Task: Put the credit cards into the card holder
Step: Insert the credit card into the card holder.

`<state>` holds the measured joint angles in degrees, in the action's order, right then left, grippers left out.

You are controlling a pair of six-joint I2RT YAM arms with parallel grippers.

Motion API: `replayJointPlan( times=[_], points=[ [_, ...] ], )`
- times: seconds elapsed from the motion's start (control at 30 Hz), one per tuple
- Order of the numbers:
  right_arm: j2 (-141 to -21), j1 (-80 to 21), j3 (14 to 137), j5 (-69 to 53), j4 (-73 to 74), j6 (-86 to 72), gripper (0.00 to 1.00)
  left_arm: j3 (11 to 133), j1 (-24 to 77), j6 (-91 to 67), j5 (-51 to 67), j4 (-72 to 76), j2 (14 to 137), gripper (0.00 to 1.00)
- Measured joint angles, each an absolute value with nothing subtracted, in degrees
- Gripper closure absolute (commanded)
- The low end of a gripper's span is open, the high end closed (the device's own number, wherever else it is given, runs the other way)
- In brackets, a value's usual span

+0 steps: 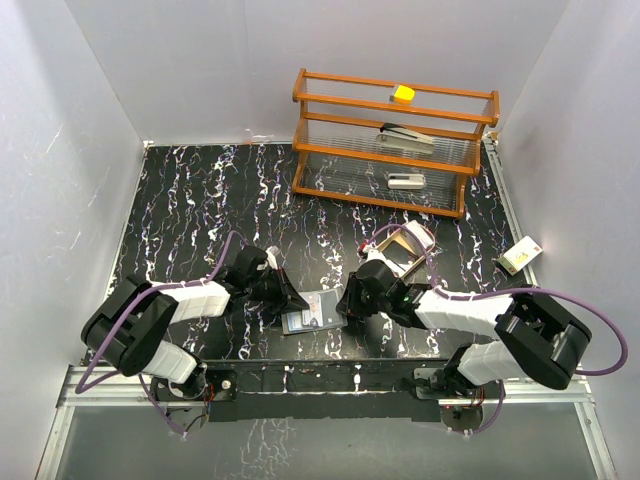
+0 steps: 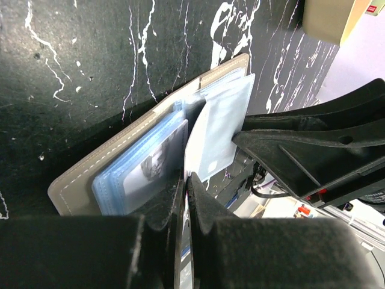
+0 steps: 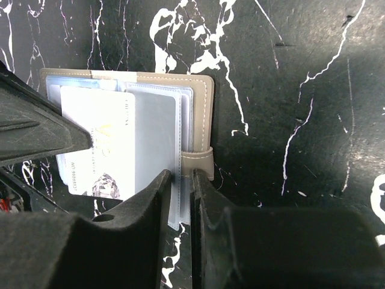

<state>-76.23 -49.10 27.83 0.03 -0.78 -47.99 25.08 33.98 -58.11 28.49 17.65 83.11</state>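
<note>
The grey card holder (image 1: 313, 312) lies open on the black marbled table between my two grippers. In the left wrist view its grey cover (image 2: 78, 186) and blue-tinted clear sleeves (image 2: 141, 165) show. My left gripper (image 2: 185, 179) is shut on the edge of a whitish credit card (image 2: 213, 135) that stands part way in a sleeve. In the right wrist view that card (image 3: 99, 144) bears printing and lies over the holder (image 3: 198, 102). My right gripper (image 3: 183, 174) is closing on a clear sleeve edge beside the holder's snap tab (image 3: 198, 162). Another card shows in a sleeve.
A wooden rack (image 1: 395, 140) with clear shelves stands at the back, with a yellow block (image 1: 404, 93) on top and two staplers on the shelves. A tan tray (image 1: 400, 248) lies behind my right gripper. A small box (image 1: 520, 255) sits at the right edge.
</note>
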Motion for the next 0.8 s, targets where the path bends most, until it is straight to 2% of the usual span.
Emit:
replayJointPlan(
  times=[0.8],
  points=[
    [-76.4, -49.1, 25.6, -1.7, -5.0, -52.4, 0.87, 22.6, 34.0, -59.7, 26.8, 23.6, 83.9, 1.0]
  ],
)
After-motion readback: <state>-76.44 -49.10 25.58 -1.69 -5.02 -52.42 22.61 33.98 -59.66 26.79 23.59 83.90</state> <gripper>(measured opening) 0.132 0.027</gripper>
